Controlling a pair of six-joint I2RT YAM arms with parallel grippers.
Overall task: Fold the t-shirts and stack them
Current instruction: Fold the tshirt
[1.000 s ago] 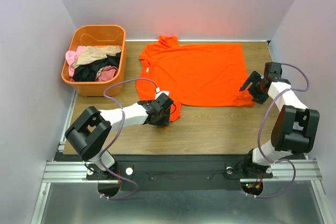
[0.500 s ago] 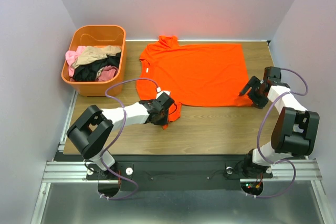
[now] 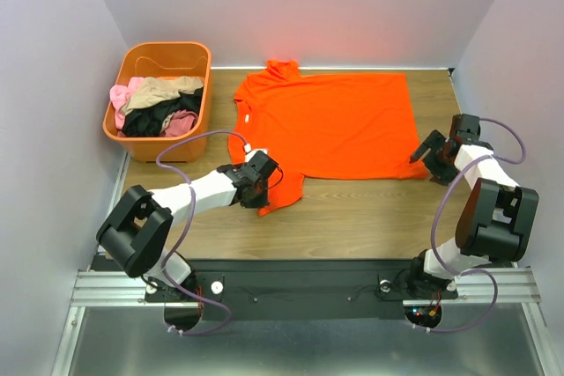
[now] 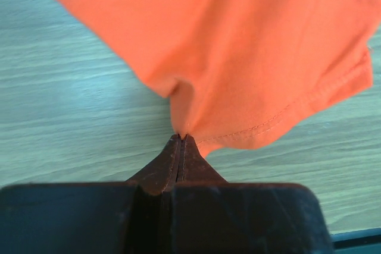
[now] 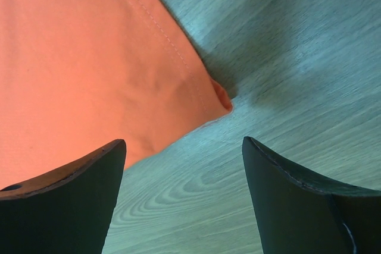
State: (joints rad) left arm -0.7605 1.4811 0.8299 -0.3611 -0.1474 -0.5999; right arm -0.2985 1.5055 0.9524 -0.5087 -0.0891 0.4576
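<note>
- The orange tee (image 3: 326,125) lies spread flat on the far half of the table (image 3: 370,213), collar toward the left and hem toward the right. It is not yet folded.
- The left gripper (image 4: 181,139) is clamped on the rim of the tee's near sleeve (image 3: 284,187). Its jaws are pressed together, with a small pucker of orange cloth pinched at their tips.
- The right gripper (image 5: 183,142) has its fingers wide apart and holds nothing. It sits low over the bare wood just beside the tee's near hem corner (image 5: 221,98), which lies ahead of the gap between the fingers.
- The step in hand looks like the start of the first fold: one side is gripped and the other is about to be.
- The next move probably calls for the right gripper to advance onto that hem corner and close on it. Both arms could then carry the near edge over toward the far edge together.
- The pinch on the sleeve is shallow, so a quick pull might slip it free or bunch the cloth.
- The orange tub (image 3: 160,149) stands at the far left, close beside the tee, and holds pink (image 3: 122,94), tan (image 3: 163,89) and black (image 3: 152,122) garments awaiting their turn.
- Nothing lies on the tee or in the path of the fold.
</note>
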